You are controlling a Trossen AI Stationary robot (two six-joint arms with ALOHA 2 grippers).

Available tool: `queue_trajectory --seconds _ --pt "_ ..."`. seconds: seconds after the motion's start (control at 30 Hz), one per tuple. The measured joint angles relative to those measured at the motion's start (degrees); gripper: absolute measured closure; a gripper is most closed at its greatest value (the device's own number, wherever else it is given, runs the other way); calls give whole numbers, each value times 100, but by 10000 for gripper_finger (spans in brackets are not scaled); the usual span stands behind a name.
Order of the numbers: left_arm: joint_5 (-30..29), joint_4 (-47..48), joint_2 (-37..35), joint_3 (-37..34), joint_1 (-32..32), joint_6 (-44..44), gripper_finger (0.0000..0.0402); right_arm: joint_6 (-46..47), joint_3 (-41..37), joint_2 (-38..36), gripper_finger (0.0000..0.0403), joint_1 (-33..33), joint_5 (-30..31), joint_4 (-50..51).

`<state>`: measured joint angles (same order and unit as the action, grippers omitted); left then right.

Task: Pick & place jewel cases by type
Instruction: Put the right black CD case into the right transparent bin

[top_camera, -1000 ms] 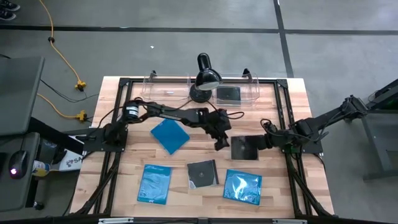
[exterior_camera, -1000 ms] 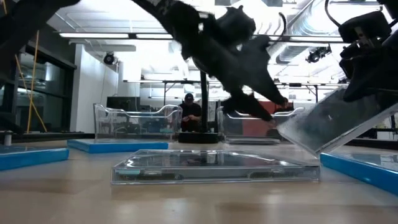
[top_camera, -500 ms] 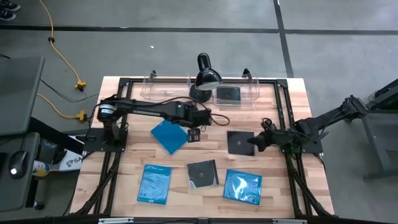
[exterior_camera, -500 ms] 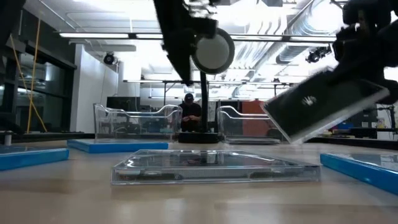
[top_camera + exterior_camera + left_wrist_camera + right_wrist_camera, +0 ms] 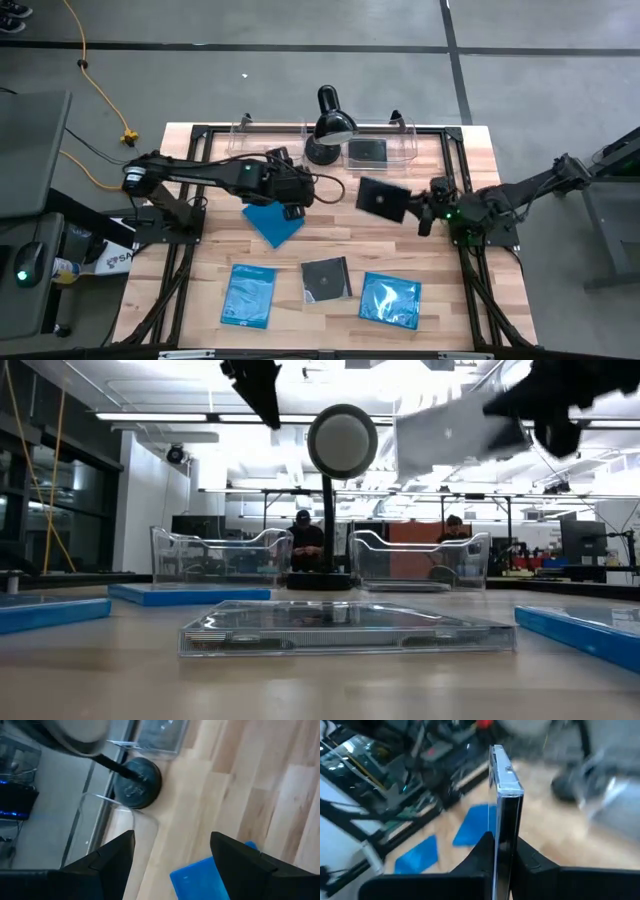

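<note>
Right gripper (image 5: 424,212) pinching black jewel case (image 5: 381,198); carry level to far-edge right bin (image 5: 383,152), release low. Left gripper (image 5: 291,201) spread, empty.

Lifted black jewel case (image 5: 450,430) motion-blurred in low view, its far corner behind right gripper (image 5: 545,405).

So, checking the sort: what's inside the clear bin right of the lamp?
One black jewel case lies flat in that bin. Whether another lies beneath it cannot be seen.
</note>
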<state>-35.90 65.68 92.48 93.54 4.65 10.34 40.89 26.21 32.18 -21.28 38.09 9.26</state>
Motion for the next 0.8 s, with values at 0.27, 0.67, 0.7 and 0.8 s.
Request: queue_trajectory --seconds 0.27,0.67,0.7,0.8 --pt "-82 -15 -211 0 -5 41 147 -2316 1482 42 391 0 854 -9" --pt "-435 94 -373 0 -12 -14 147 -4376 3423 462 391 2 842 -14" --pt "-487 126 -437 0 -12 -14 147 -4485 3556 552 391 0 826 -16" --pt "-639 186 -636 0 -12 -12 147 -4747 3908 834 391 2 718 -22"
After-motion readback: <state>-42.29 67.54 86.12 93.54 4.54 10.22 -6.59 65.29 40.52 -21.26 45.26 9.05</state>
